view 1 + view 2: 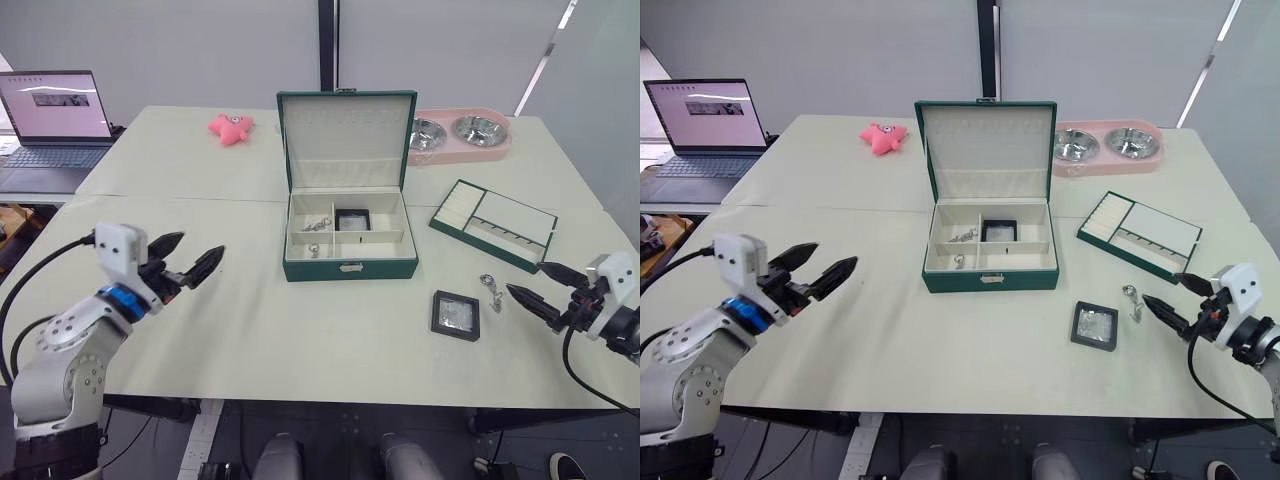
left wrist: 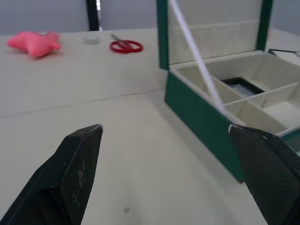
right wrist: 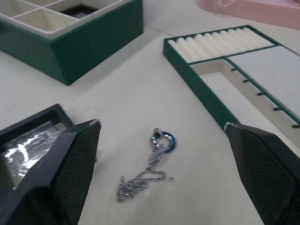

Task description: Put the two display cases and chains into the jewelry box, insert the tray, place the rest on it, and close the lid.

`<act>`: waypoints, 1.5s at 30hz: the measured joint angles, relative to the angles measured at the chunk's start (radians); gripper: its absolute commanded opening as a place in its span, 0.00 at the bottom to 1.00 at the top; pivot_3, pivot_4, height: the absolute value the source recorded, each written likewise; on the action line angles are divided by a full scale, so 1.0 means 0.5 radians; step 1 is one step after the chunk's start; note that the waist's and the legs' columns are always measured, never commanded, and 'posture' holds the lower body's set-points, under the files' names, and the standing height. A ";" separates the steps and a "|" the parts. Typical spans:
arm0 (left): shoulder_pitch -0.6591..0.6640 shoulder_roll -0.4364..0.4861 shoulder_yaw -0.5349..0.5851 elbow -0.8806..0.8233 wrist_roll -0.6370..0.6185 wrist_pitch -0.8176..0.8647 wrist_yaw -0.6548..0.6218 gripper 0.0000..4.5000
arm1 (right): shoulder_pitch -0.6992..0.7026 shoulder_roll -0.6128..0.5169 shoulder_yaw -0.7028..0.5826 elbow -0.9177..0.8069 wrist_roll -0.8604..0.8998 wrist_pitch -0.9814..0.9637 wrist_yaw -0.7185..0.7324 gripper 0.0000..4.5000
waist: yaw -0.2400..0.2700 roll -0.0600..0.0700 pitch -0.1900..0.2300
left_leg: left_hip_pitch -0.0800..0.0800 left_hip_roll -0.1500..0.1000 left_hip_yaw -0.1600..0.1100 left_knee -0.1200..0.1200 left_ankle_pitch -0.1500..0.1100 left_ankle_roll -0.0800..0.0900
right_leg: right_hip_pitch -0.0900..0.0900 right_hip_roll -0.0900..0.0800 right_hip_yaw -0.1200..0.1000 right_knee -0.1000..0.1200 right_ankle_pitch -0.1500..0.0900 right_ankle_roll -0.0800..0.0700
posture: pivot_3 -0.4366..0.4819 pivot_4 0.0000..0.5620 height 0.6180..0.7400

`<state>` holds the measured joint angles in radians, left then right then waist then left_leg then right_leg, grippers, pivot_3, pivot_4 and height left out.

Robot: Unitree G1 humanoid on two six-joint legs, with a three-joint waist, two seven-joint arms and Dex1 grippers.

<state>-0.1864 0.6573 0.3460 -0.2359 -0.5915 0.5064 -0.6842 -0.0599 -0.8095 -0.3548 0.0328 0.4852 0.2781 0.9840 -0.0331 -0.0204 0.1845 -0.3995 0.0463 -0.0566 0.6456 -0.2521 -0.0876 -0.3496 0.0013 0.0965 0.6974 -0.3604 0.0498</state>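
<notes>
A green jewelry box (image 1: 349, 235) sat mid-table, its lid (image 1: 346, 138) upright. One display case (image 1: 352, 220) and two chains (image 1: 318, 224) lay inside. Another case (image 1: 456, 315) lay on the table right of the box, a chain (image 1: 491, 292) just beside it. The tray (image 1: 493, 223) rested farther right. The left gripper (image 1: 190, 263) and right gripper (image 1: 545, 291) both hovered with jaws apart, empty.

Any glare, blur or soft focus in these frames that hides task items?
Eye views: even light, items readable. Right wrist view: own fingers loom soft; chain stays sharp, foil in the display case glints. Left wrist view: fingers clear, jewelry box blurred.
</notes>
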 measured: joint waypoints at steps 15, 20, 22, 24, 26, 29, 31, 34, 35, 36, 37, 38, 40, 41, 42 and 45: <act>-0.283 0.148 -0.798 -0.177 0.025 -0.117 -0.892 0.99 | 0.015 -0.303 0.406 -0.586 0.016 0.354 0.342 1.00 | 0.000 0.000 0.000 | 0.000 0.000 0.000 0.001 0.000 0.000 | 0.000 0.002 0.000 -0.001 0.000 0.000 | 0.48 0.27 1.00; -0.283 0.157 -0.938 -0.086 0.181 -0.327 -1.104 0.99 | 0.014 -0.348 0.588 -0.669 -0.126 0.400 0.303 1.00 | 0.000 0.000 0.000 | 0.000 0.000 0.000 0.001 0.000 0.000 | 0.000 0.002 0.000 -0.001 0.000 0.000 | 0.48 0.27 1.00; -0.283 0.156 -0.966 -0.049 0.227 -0.387 -1.145 0.99 | 0.016 -0.348 0.642 -0.689 -0.171 0.413 0.281 1.00 | 0.000 0.000 0.000 | -0.001 0.000 -0.001 0.001 0.000 0.000 | -0.001 0.002 0.000 -0.001 0.000 0.000 | 0.48 0.27 1.00; -0.285 0.136 -0.980 -0.029 0.256 -0.434 -1.160 0.99 | 0.014 -0.341 0.674 -0.702 -0.191 0.428 0.249 1.00 | 0.001 0.000 0.000 | -0.001 0.000 -0.001 0.002 0.000 0.000 | 0.000 0.002 0.000 -0.001 0.000 0.000 | 0.48 0.27 1.00; -0.295 0.103 -0.996 0.000 0.275 -0.468 -1.169 0.99 | 0.001 -0.325 0.690 -0.723 -0.216 0.434 0.224 1.00 | 0.001 0.000 0.000 | -0.001 0.000 -0.001 0.002 0.000 0.000 | 0.000 0.002 0.000 -0.001 0.000 0.000 | 0.48 0.27 1.00; -0.303 0.061 -0.998 0.011 0.291 -0.510 -1.168 0.99 | -0.002 -0.322 0.708 -0.728 -0.234 0.434 0.196 1.00 | 0.001 0.000 0.000 | -0.001 0.000 -0.001 0.002 0.000 0.000 | 0.000 0.002 0.000 -0.001 0.000 0.000 | 0.48 0.27 1.00; -0.303 0.033 -0.998 0.017 0.294 -0.520 -1.167 0.99 | -0.002 -0.314 0.731 -0.728 -0.261 0.431 0.185 1.00 | 0.001 0.000 0.000 | -0.001 0.000 -0.001 0.002 0.000 0.001 | 0.000 0.002 0.000 -0.001 0.000 0.000 | 0.48 0.27 1.00; -0.302 0.005 -0.998 0.020 0.299 -0.555 -1.166 1.00 | -0.002 -0.310 0.765 -0.720 -0.309 0.417 0.165 0.96 | 0.001 0.000 0.000 | -0.001 0.000 -0.001 0.002 0.000 0.001 | 0.000 0.002 0.000 -0.001 0.000 0.000 | 0.48 0.27 1.00; -0.301 -0.003 -0.998 0.021 0.301 -0.562 -1.165 1.00 | -0.002 -0.310 0.767 -0.715 -0.317 0.414 0.164 0.91 | 0.001 0.000 0.000 | -0.001 0.000 -0.001 0.002 0.000 0.001 | 0.000 0.002 0.000 -0.001 0.000 0.000 | 0.48 0.27 1.00; -0.299 -0.013 -0.998 0.024 0.306 -0.576 -1.164 1.00 | -0.005 -0.307 0.770 -0.706 -0.324 0.409 0.163 0.87 | 0.001 0.000 0.000 | -0.001 0.000 -0.001 0.002 0.000 0.001 | 0.000 0.002 0.000 -0.001 0.000 0.000 | 0.48 0.27 1.00; -0.296 -0.023 -0.999 0.024 0.310 -0.591 -1.163 1.00 | -0.009 -0.301 0.773 -0.696 -0.335 0.400 0.159 0.81 | 0.001 0.000 0.000 | -0.001 0.000 -0.001 0.002 0.000 0.001 | 0.000 0.002 0.000 -0.001 0.000 0.000 | 0.48 0.27 1.00; -0.294 -0.040 -0.999 0.024 0.311 -0.600 -1.160 1.00 | -0.017 -0.290 0.774 -0.677 -0.345 0.390 0.155 0.72 | 0.001 0.000 0.000 | -0.001 0.000 -0.001 0.002 0.000 0.001 | 0.000 0.002 0.000 -0.001 0.000 0.000 | 0.48 0.27 1.00; -0.288 -0.058 -0.999 0.024 0.314 -0.608 -1.151 1.00 | -0.034 -0.264 0.775 -0.654 -0.374 0.369 0.143 0.58 | 0.000 0.000 0.000 | -0.001 0.000 -0.002 0.002 0.000 0.001 | 0.000 0.002 0.000 0.000 0.000 0.000 | 0.48 0.27 1.00; -0.288 -0.060 -0.999 0.025 0.317 -0.616 -1.147 1.00 | -0.044 -0.255 0.776 -0.638 -0.381 0.357 0.135 0.51 | 0.000 0.000 0.000 | -0.001 0.000 -0.002 0.002 0.000 0.001 | 0.000 0.002 0.000 0.000 0.000 0.000 | 0.48 0.27 1.00; -0.288 -0.060 -0.999 0.025 0.320 -0.626 -1.147 1.00 | -0.051 -0.251 0.776 -0.624 -0.384 0.347 0.130 0.46 | 0.000 0.000 0.000 | -0.001 0.000 -0.002 0.002 0.000 0.001 | 0.000 0.002 0.000 0.000 0.000 0.000 | 0.48 0.27 1.00; -0.288 -0.060 -0.999 0.027 0.322 -0.630 -1.143 1.00 | -0.064 -0.243 0.776 -0.593 -0.396 0.325 0.122 0.29 | 0.001 0.000 0.000 | -0.001 0.000 -0.002 0.002 0.000 0.001 | 0.000 0.002 0.000 0.000 0.000 0.000 | 0.48 0.27 1.00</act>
<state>-0.3305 0.6271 -0.1533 -0.2225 -0.4306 0.1916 -1.2555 -0.0921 -0.9308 0.0332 -0.2638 0.2871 0.4404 1.0453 -0.0328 -0.0206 0.1846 -0.4000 0.0463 -0.0575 0.6467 -0.2522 -0.0873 -0.3496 0.0024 0.0963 0.6972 -0.3604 0.0498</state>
